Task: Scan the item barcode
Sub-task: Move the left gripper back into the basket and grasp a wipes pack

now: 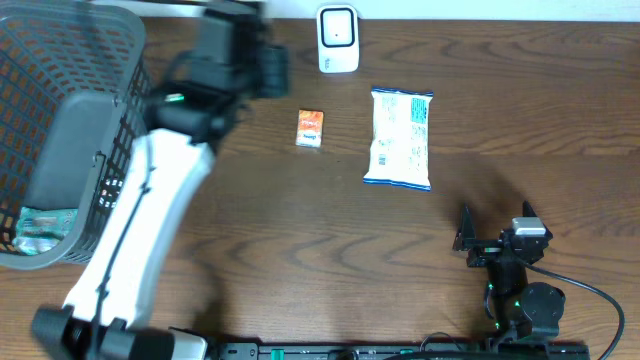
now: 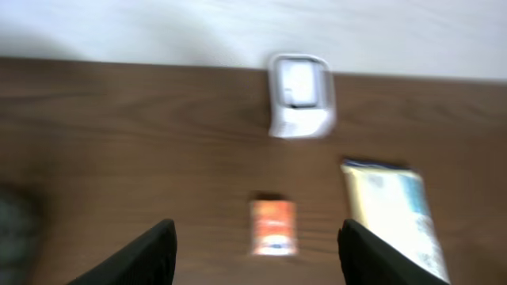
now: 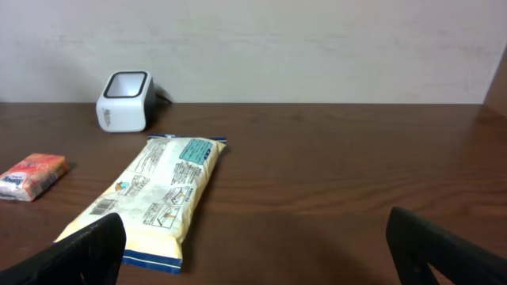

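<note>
A white barcode scanner stands at the table's far edge. In front of it lie a small orange box and a white snack packet. My left gripper hovers left of the scanner, open and empty. Its blurred wrist view shows the scanner, the orange box and the packet ahead of the spread fingers. My right gripper rests near the front right, open wide. Its view shows the packet, the box and the scanner, all apart from it.
A dark mesh basket fills the left side, with a grey floor and a greenish packet inside. The left arm's white link runs diagonally beside it. A cable trails from the right gripper.
</note>
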